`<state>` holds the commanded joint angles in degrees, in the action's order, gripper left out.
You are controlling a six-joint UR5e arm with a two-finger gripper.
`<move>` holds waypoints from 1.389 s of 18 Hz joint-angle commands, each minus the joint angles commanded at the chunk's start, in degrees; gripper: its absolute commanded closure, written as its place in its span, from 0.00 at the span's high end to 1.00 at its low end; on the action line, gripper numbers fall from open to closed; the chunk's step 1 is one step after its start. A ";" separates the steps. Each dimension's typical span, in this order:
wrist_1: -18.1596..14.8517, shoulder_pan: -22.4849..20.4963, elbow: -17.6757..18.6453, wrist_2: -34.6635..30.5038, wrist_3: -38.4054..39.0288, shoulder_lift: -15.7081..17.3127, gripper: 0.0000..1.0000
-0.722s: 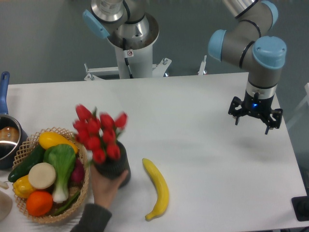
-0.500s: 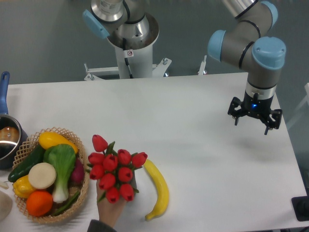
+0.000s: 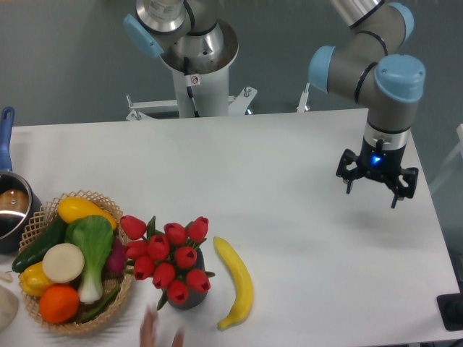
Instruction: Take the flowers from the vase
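Observation:
The flowers, a bunch of red tulip buds with green leaves, stand in the dark vase near the front of the table, between the wicker basket and the banana. Only a small part of the vase shows under the blooms. My gripper hangs over the right side of the table, far from the flowers, pointing down with its fingers apart and nothing in it. A blurred human hand is at the front edge just below the vase.
A wicker basket of vegetables and fruit sits at the front left. A yellow banana lies right of the vase. A pot with a blue handle is at the left edge. The robot base stands behind the table.
The hand set the vase with the flowers down by the basket and has let go, pulling back toward the front edge. My gripper shifted slightly left.

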<state>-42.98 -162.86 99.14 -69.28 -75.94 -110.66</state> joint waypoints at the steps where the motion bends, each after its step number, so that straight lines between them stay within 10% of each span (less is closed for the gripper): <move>1: 0.00 0.87 0.00 3.16 -0.09 0.09 1.00; 18: -0.09 13.09 2.99 41.49 0.79 0.44 1.00; 25: 0.26 17.57 -0.52 42.74 1.93 -4.56 1.00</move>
<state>-42.71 -145.29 98.62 -26.54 -74.00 -115.22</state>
